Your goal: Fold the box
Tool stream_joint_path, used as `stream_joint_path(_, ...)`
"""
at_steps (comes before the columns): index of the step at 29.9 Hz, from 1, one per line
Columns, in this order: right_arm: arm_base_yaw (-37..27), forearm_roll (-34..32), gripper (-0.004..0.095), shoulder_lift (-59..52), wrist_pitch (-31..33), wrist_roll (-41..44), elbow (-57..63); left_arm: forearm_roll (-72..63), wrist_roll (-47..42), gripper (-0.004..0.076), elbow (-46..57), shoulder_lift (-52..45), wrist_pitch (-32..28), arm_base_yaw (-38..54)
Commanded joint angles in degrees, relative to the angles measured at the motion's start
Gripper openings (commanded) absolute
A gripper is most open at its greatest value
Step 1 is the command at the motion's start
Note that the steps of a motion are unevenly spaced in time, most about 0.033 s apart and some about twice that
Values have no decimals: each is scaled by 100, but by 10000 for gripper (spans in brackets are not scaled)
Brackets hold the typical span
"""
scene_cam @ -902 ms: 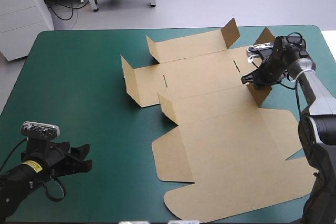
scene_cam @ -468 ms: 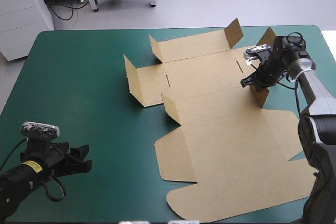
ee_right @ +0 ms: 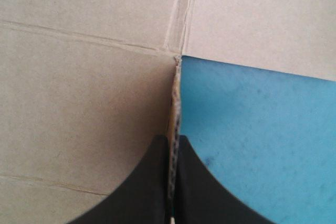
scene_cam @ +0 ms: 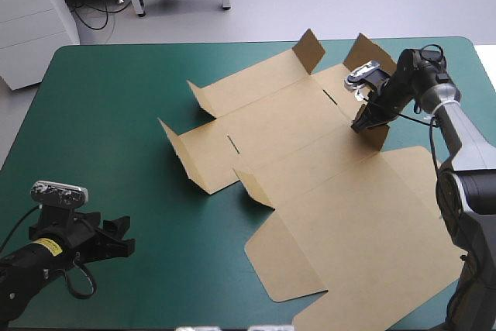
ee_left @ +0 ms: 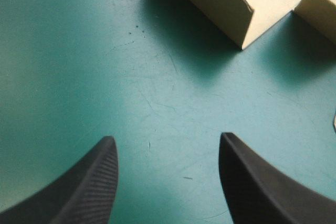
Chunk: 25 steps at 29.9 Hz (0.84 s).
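Box: the brown box (scene_cam: 310,168) lies opened out on the right half of the bench, askew to its edges, most of the sheet flat on the cover.
Flaps: several small flaps (scene_cam: 310,49) stand up along the box's far and left sides.
Lid panel: the big lid panel (scene_cam: 372,230) lies flat, reaching toward the bench's near right corner.
Right pincer: the right pincer (scene_cam: 363,123) is at the box's far right side, its black fingers (ee_right: 152,182) all but closed on a raised side flap, the board's thin edge pinched between them.
Either side of that edge: flat brown board one way, teal-green cover the other.
Left pincer: the left pincer (scene_cam: 124,243) sits low by the bench's near left corner, well apart from the box, spread wide over the cover.
Ahead of it: a raised box wall, its shadow on the cover.
Bench: teal-green cover (scene_cam: 116,114), faintly scratched under the left pincer.
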Motion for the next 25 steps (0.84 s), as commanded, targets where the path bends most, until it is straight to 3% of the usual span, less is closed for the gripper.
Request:
stream_joint_path(1, 235, 150, -23, -340, -254, -834, -444, -93, -11, 407, -203, 41, -302, -21)
stream_joint_path(8, 689, 461, -23, -340, -821, -1815, -758, -93, -11, 407, -228, 41, -210, -21)
stream_joint_path(16, 1098, 817, -23, -215, -777, -3813, -758, 167, -11, 407, -451, 41, -210, -21)
stream_joint_path(19, 1157, 1333, -23, -168, -777, -4377, -758, 274, -34, 407, -513, 41, -210, -21)
stream_joint_path(25, 1199, 1932, -23, -141, -509, -4682, -758, 316, -60, 407, -572, 41, -97, -21)
